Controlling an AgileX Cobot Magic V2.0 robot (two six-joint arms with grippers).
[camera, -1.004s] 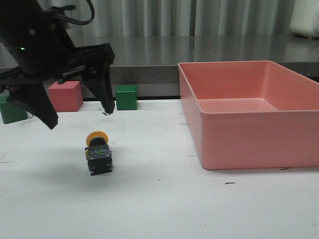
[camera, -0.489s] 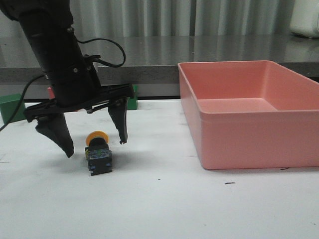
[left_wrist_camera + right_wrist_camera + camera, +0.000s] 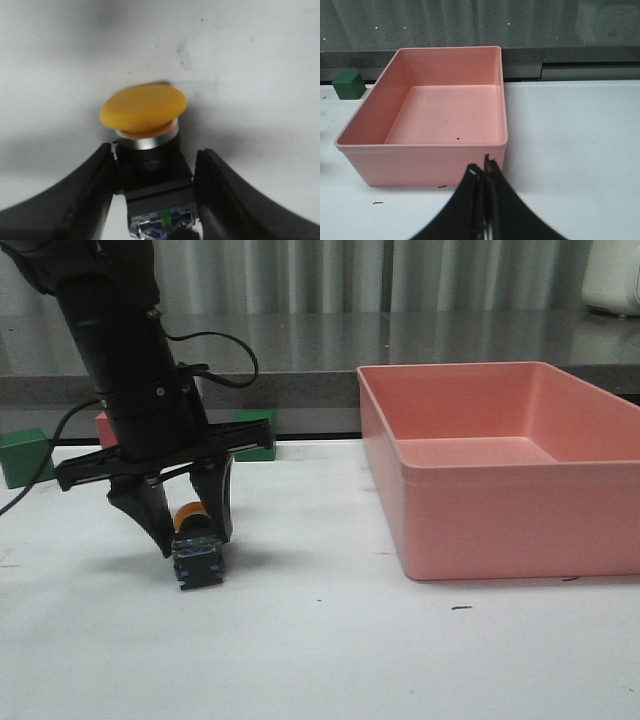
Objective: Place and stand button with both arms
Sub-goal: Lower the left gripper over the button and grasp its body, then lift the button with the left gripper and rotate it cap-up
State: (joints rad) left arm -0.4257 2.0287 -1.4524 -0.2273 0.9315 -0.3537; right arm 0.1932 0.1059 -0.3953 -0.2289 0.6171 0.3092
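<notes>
One button, two green cubes, one pink cube, one pink bin, two end effectors.

Yellow mushroom-cap push button w/ silver collar, black body, lying on white table; left gripper fingers touch both sides of body.

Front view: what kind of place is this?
Probably a lab test bench: a bare white table holding only props, a pink bin, coloured blocks and a push button, with curtains behind.
</notes>
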